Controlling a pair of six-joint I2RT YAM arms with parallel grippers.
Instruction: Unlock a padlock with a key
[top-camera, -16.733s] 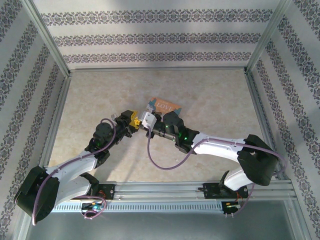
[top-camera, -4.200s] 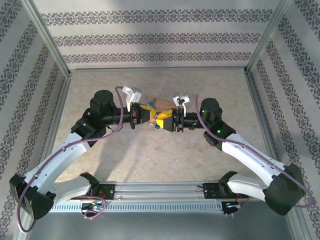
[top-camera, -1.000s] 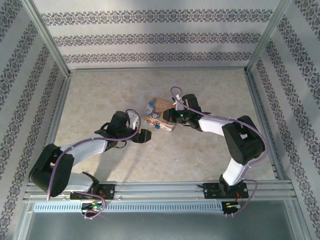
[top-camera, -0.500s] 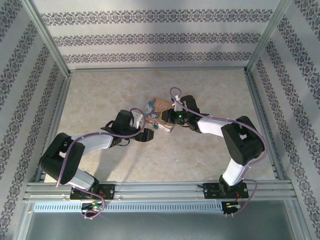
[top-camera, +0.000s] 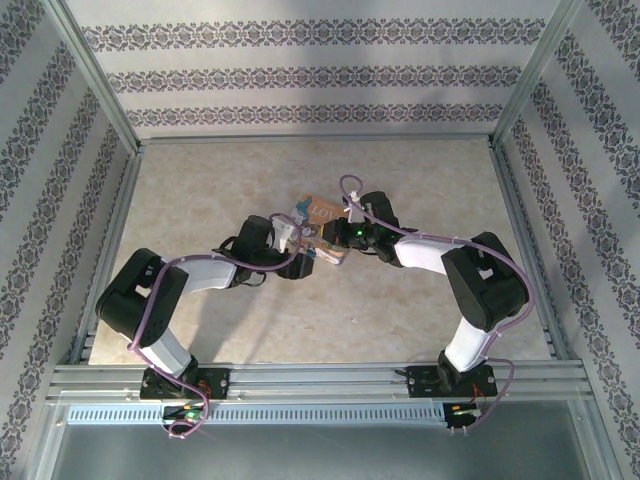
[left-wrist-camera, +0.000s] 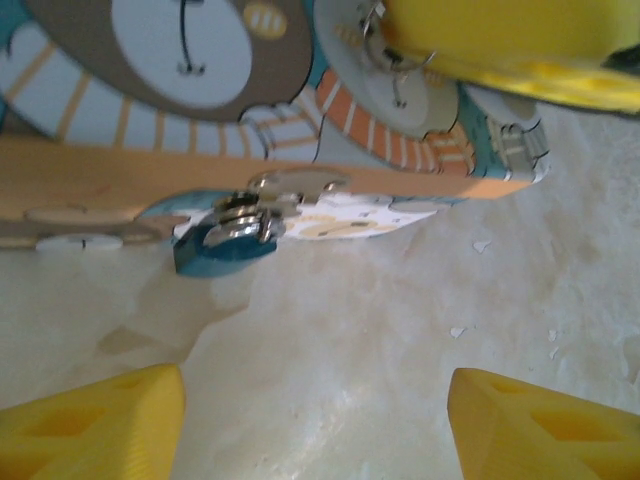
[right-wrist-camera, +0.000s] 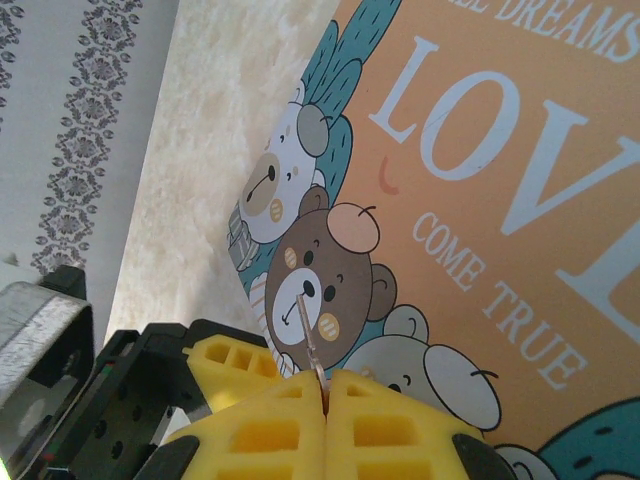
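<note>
— What's the biggest thing there?

— The table (top-camera: 200, 190), pale and marbled. Near its middle lies the box (top-camera: 320, 212), its lid (right-wrist-camera: 520, 300) facing up, printed with bears and "LOVE". I place everything else by that box.

— Your left gripper?

— My left gripper (left-wrist-camera: 320, 430) sits low beside the box, facing its orange side wall and a little apart from it. The yellow fingers (left-wrist-camera: 90, 420) are spread wide, released, with bare table between them.

— And the right one?

— My right gripper (right-wrist-camera: 322, 385) hangs over the box lid, above the bear print. Its pads (right-wrist-camera: 270, 430) are clenched together, pinching the key.

— Where is the padlock?

— The padlock (left-wrist-camera: 225, 240) rests against the box's orange side wall, at a silvery clasp (left-wrist-camera: 295, 183). Its blue body is low by the table and its shackle is up at the clasp. It lies straight ahead of my left gripper, untouched.

— And the key?

— The key (right-wrist-camera: 308, 335) is a thin grey sliver poking out from between my right pads. Its tip is over the brown bear (right-wrist-camera: 315, 290) on the box lid. I cannot tell whether it touches the lid.
</note>
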